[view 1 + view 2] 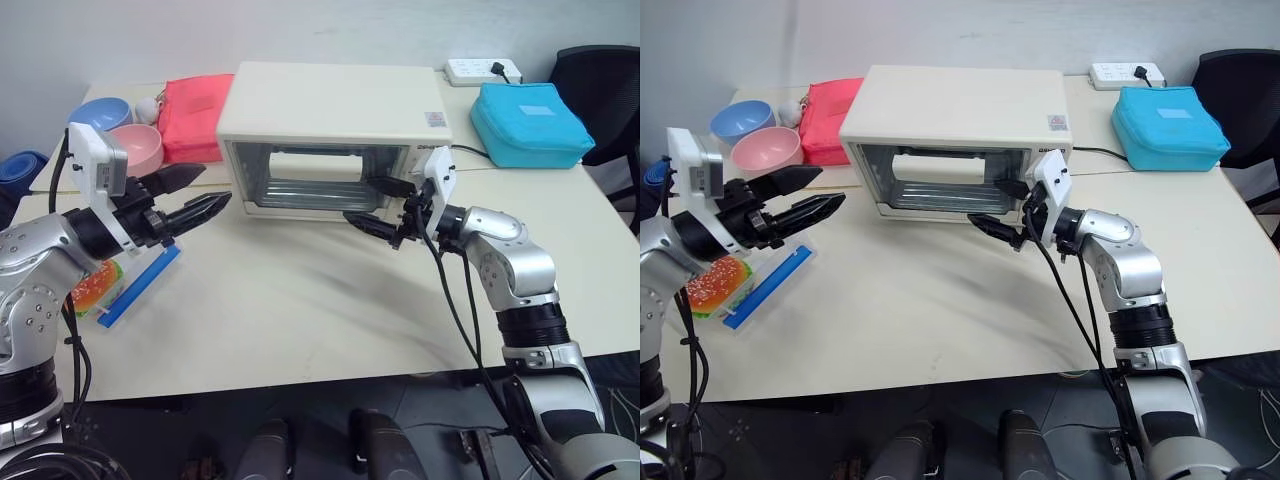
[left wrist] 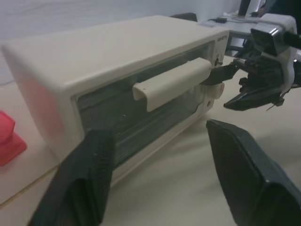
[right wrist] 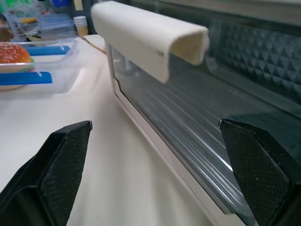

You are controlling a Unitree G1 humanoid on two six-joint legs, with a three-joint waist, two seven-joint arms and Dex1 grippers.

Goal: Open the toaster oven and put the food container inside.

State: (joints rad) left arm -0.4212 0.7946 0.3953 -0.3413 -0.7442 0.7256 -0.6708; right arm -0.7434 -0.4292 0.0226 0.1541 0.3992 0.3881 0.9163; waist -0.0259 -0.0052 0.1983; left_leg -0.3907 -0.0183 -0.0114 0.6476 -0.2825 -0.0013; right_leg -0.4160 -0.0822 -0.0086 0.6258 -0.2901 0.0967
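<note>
The cream-white toaster oven stands at the middle back of the table, its glass door shut and its white bar handle across the top of the door. My right gripper is open in front of the door's right part. Its upper finger lies at the handle's right end; I cannot tell if it touches. My left gripper is open and empty, pointing at the oven's left front corner from a short way off. The food container, a clear box with a blue clip and a toy hamburger inside, rests on the table below my left gripper.
A pink pouch, a blue bowl and a pink bowl sit left of the oven. A blue pouch and a power strip are at the back right, with a black chair beyond. Bare tabletop lies before the oven.
</note>
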